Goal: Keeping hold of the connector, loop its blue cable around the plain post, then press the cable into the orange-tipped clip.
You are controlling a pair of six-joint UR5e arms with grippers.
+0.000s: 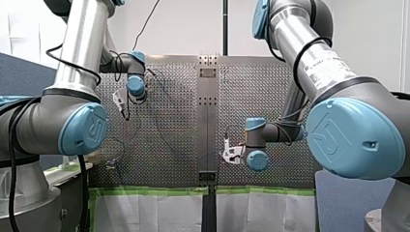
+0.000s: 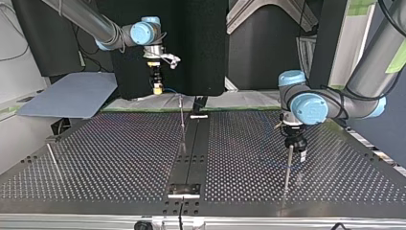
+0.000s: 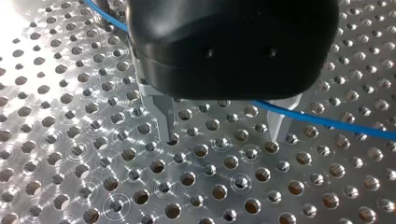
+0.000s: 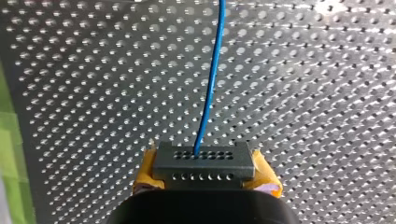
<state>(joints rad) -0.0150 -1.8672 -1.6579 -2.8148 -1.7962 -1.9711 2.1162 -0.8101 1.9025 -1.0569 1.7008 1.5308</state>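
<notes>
In the right wrist view my right gripper (image 4: 203, 179) is shut on the black connector (image 4: 203, 161), held between its yellow pads (image 4: 266, 179). The blue cable (image 4: 211, 74) leaves the connector and runs ahead over the perforated plate. In the top view that gripper (image 2: 156, 86) hangs above the table's far edge. My left gripper (image 3: 223, 135) is open just over the plate, its metal fingers (image 3: 164, 119) apart. The blue cable (image 3: 345, 125) crosses by them, ungripped. My left gripper (image 2: 294, 146) sits beside a thin plain post (image 2: 287, 170). I see no orange-tipped clip clearly.
A dark rail (image 2: 192, 143) runs down the middle of the perforated table (image 2: 119, 158), with a small bracket (image 2: 183, 189) at its near end. Another thin rod (image 2: 182, 122) stands beside the rail, and a third (image 2: 52, 159) at the top view's left. A grey board (image 2: 72, 93) lies behind.
</notes>
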